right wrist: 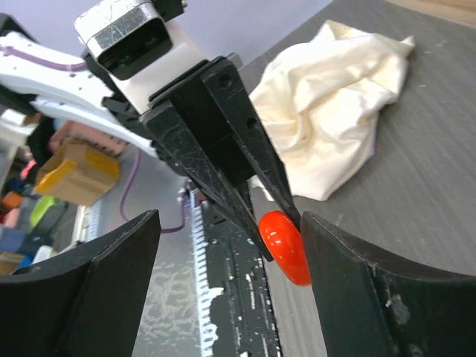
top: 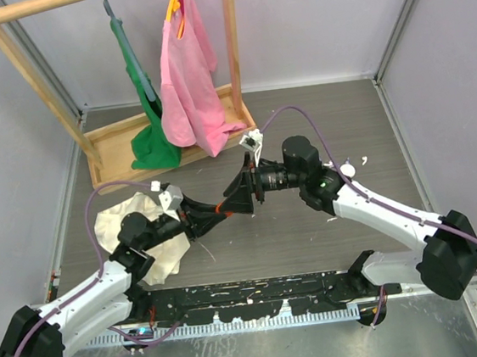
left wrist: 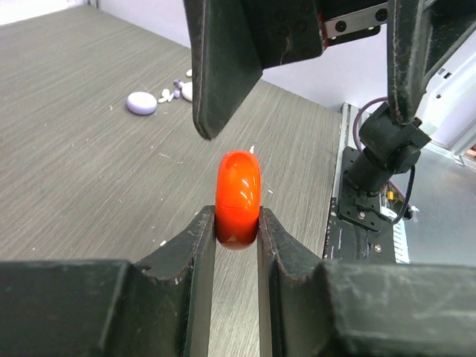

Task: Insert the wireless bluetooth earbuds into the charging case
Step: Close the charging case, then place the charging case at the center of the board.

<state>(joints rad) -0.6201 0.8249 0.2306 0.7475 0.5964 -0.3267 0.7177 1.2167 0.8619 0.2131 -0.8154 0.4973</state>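
Other item (left wrist: 141, 103): small pale-lavender puck, lying flat on the bench (top: 319, 132), broad face up. It is round, so it has no long axis. It sits on the right half of the bench, well apart from both grippers.

Earbuds (left wrist: 166, 95): tiny white pieces just beside the puck, on the bench and outside the case. They are too small to tell which way the stems point.

Left gripper (left wrist: 237, 216): clamped on the glossy red-orange charging case, held in the air above the bench. The case stands on edge with a finger pressing each flat face.

Right gripper (right wrist: 230, 223): jaws spread wide and holding nothing. Its black fingers stand either side of the left gripper's tip and the case. I cannot see any contact.

Surroundings: the bench has a dark grey wood-grain surface. A crumpled cream cloth (right wrist: 335, 97) lies near left, beside the left arm. A wooden rack (top: 118, 165) stands far left with a green garment (top: 151, 141) and a pink garment (top: 190, 81) hanging on it. Both arms meet mid-bench, between the cloth and the puck.
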